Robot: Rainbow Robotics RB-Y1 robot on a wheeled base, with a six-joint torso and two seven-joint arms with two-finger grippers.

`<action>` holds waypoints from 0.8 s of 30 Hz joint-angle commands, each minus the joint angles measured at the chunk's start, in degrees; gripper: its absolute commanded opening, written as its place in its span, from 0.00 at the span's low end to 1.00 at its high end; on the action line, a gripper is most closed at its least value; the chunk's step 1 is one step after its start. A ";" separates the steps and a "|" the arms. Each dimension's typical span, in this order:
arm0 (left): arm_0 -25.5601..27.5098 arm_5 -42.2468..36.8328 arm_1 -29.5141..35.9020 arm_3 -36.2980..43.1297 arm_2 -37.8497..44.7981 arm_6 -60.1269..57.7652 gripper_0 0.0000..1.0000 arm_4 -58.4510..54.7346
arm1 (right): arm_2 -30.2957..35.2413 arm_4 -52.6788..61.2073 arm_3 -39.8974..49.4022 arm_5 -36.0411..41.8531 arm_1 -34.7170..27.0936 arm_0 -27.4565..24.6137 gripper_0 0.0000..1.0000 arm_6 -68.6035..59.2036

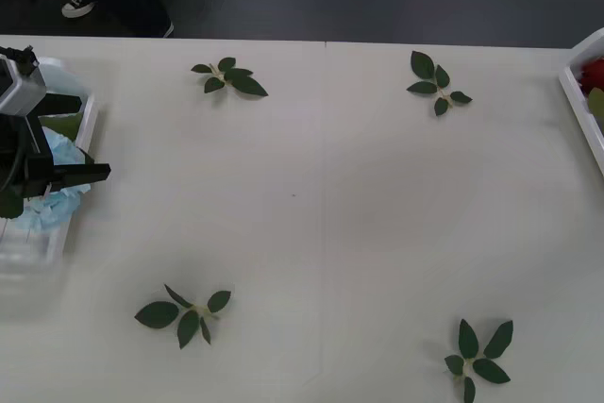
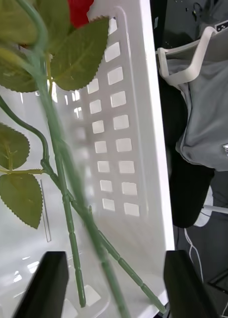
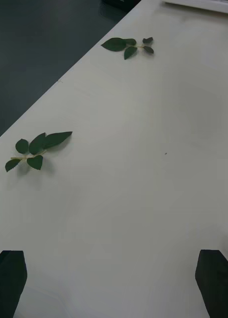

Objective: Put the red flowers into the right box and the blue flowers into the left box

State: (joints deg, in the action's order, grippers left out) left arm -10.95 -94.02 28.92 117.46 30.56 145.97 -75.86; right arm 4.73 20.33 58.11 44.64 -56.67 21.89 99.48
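The left gripper (image 1: pixel 94 174), black and angular, hangs over the left box (image 1: pixel 83 134) at the table's left edge, its fingers spread apart with nothing between them; in the left wrist view the two dark fingertips sit wide at the corners above bare table. Under it the blue flowers (image 1: pixel 55 197) lie in that shallow, slightly see-through white tray as a soft, fluffy pale mass. The right gripper (image 2: pixel 111 283) is released too, its flat black fingers (image 2: pixel 44 283) parted over the right box (image 2: pixel 143 124), a glossy white plastic tray with square slots and a raised rim. The red flowers (image 2: pixel 81 10) lie inside it: thin ridged green stems, saw-edged leaves, a deep-red bloom. Four loose leaf sprigs (image 1: pixel 231 77) lie scattered on the smooth white table (image 1: pixel 321 214).
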 commanded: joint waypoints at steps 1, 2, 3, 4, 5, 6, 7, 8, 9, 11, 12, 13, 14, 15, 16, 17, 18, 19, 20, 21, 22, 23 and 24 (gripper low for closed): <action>0.22 -0.11 0.88 1.81 0.99 4.50 1.00 0.10 | 0.89 -0.03 0.34 -0.43 -1.51 0.17 0.92 -2.72; 0.22 -0.11 0.88 1.81 0.99 4.50 1.00 0.10 | 0.89 -0.11 0.34 -0.69 -1.51 0.17 0.92 -2.80; 0.22 -0.11 0.88 1.81 0.99 4.50 1.00 0.10 | 0.89 -0.03 0.34 -0.87 -1.51 0.17 0.92 -2.80; 0.22 -0.11 0.88 1.81 0.99 4.50 1.00 0.10 | 0.89 -0.03 0.34 -0.96 -1.51 0.09 0.92 -2.89; 0.22 -0.11 0.88 1.81 0.99 4.50 1.00 0.10 | 0.89 0.06 0.34 -1.22 -1.51 0.00 0.92 -2.98; 0.22 -0.11 0.88 1.81 0.99 4.50 1.00 0.10 | 0.89 0.24 0.34 -1.31 -1.51 0.00 0.92 -2.98; 0.22 -0.11 0.88 1.81 0.99 4.50 1.00 0.10 | 0.89 0.33 0.34 -1.40 -1.51 -0.09 0.92 -2.98; 0.22 -0.11 0.88 1.81 0.99 4.50 1.00 0.10 | 0.89 0.68 0.34 -1.49 -1.51 -0.09 0.92 -2.98; 0.22 -0.11 0.88 1.81 0.99 4.50 1.00 0.10 | 0.89 1.20 0.34 -1.75 -1.51 -0.09 0.92 -2.98; 0.22 -0.11 0.88 1.81 0.99 4.50 1.00 0.10 | 0.89 2.35 0.34 -2.28 -1.51 -0.09 0.92 -2.98; 0.22 -0.11 0.88 1.81 0.99 4.50 1.00 0.10 | 0.98 3.31 0.52 -2.80 -1.51 -0.09 0.92 -2.98; 0.22 -0.11 0.88 1.81 0.99 4.50 1.00 0.10 | 1.15 3.75 0.69 -2.98 -1.51 -0.09 0.92 -2.98; 0.22 -0.11 0.88 1.81 0.99 4.50 1.00 0.10 | 2.12 5.07 1.75 -2.63 -1.51 -0.09 0.92 -2.63; 0.22 -0.11 0.88 1.81 0.99 4.50 1.00 0.10 | 2.65 5.60 2.19 -2.28 -1.51 -0.09 0.92 -2.45; 0.22 -0.11 0.88 1.81 0.99 4.50 1.00 0.10 | 3.70 6.83 3.24 -0.87 -1.60 -0.09 0.92 -2.36; 0.22 -0.11 0.88 1.81 0.99 4.50 1.00 0.10 | 4.76 7.62 4.56 0.89 -1.60 -0.09 0.92 -2.19; 0.22 -0.11 0.88 1.81 0.99 4.50 1.00 0.10 | 5.20 7.88 5.35 2.03 -1.60 -0.09 0.92 -2.10; 0.22 -0.11 0.88 1.81 0.99 4.50 1.00 0.10 | 6.08 8.06 7.11 4.67 -1.51 -0.09 0.92 -2.01; 0.22 -0.11 0.88 1.81 0.99 4.50 1.00 0.10 | 6.87 8.15 9.39 7.57 -1.51 -0.09 0.92 -1.93; 0.22 -0.11 0.88 1.81 0.99 4.50 1.00 0.10 | 7.13 8.24 10.54 9.06 -1.51 -0.09 0.92 -1.84; 0.22 -0.11 0.88 1.81 0.99 4.50 1.00 0.10 | 7.39 8.50 13.26 12.23 -1.51 -0.09 0.92 -1.93; 0.22 -0.11 0.88 1.81 0.99 4.50 1.00 0.10 | 7.31 8.76 15.99 15.74 -1.51 -0.09 0.92 -2.28; 0.22 -0.11 0.88 1.81 0.99 4.50 1.00 0.10 | 7.31 8.76 17.39 17.50 -1.51 -0.09 0.92 -2.45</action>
State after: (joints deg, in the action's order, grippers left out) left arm -10.95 -94.02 28.92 117.47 30.56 145.97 -75.86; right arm 12.42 28.47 69.69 59.05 -56.66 21.78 98.15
